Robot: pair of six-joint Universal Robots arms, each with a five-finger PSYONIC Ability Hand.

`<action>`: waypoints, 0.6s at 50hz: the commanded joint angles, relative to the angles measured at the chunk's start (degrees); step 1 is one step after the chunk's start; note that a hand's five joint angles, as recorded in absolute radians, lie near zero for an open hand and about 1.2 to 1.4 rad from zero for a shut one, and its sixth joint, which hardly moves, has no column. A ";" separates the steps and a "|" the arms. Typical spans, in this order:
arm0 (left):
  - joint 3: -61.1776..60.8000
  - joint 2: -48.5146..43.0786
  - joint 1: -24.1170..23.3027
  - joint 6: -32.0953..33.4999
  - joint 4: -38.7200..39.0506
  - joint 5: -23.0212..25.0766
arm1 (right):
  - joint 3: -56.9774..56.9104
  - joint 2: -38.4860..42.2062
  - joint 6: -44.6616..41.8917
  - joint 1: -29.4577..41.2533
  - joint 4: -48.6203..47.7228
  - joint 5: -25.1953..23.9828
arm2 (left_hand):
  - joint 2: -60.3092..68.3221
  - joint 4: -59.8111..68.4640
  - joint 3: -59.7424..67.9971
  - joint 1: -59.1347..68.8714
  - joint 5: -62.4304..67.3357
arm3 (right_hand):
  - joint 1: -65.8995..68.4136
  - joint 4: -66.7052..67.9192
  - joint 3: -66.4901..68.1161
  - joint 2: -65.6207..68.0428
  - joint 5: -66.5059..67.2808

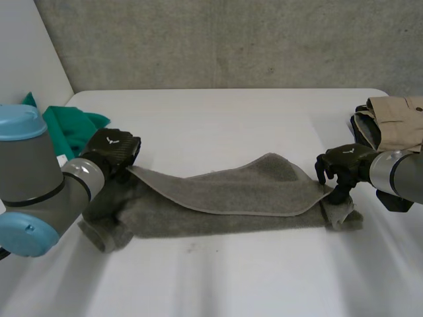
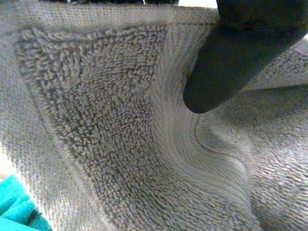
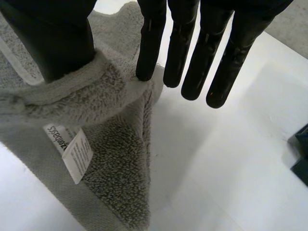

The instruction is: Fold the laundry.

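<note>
A grey towel [image 1: 231, 198] lies across the white table [image 1: 231, 284], with its upper layer folded over towards the front. My left hand [image 1: 114, 148] is at the towel's far left corner and is shut on it. In the left wrist view its thumb [image 2: 226, 62] presses into the terry cloth [image 2: 96, 120]. My right hand [image 1: 344, 162] is at the towel's right end. There its fingers [image 3: 192, 53] are straight and spread, one fingertip touching the hem. The thumb [image 3: 53, 38] rests against the raised fold of towel [image 3: 110, 159]. A white label [image 3: 72, 151] hangs from that corner.
A teal cloth [image 1: 73, 125] lies at the table's left edge behind my left arm, and in the left wrist view it [image 2: 14, 207] peeks out beside the towel. A beige garment [image 1: 396, 119] on a dark item sits at the right edge. A concrete wall stands behind the table.
</note>
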 commanded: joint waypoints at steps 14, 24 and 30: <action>-0.30 -1.09 1.38 0.19 1.20 0.47 | -0.82 4.85 -8.77 0.95 -0.43 9.40 | 11.56 11.22 11.96 14.46 14.27 | 45.25 40.96 40.94 40.37 40.19; 17.35 -10.76 1.83 0.19 4.10 0.21 | -14.87 6.25 -4.47 4.29 -19.28 9.67 | 11.56 11.22 11.96 14.46 14.27 | 45.35 41.06 41.03 40.47 40.29; 32.74 -11.39 1.91 -0.68 18.49 0.03 | -17.79 4.24 -4.29 4.82 -46.53 10.19 | 11.56 11.22 11.96 14.46 14.27 | 45.35 41.06 41.03 40.47 40.29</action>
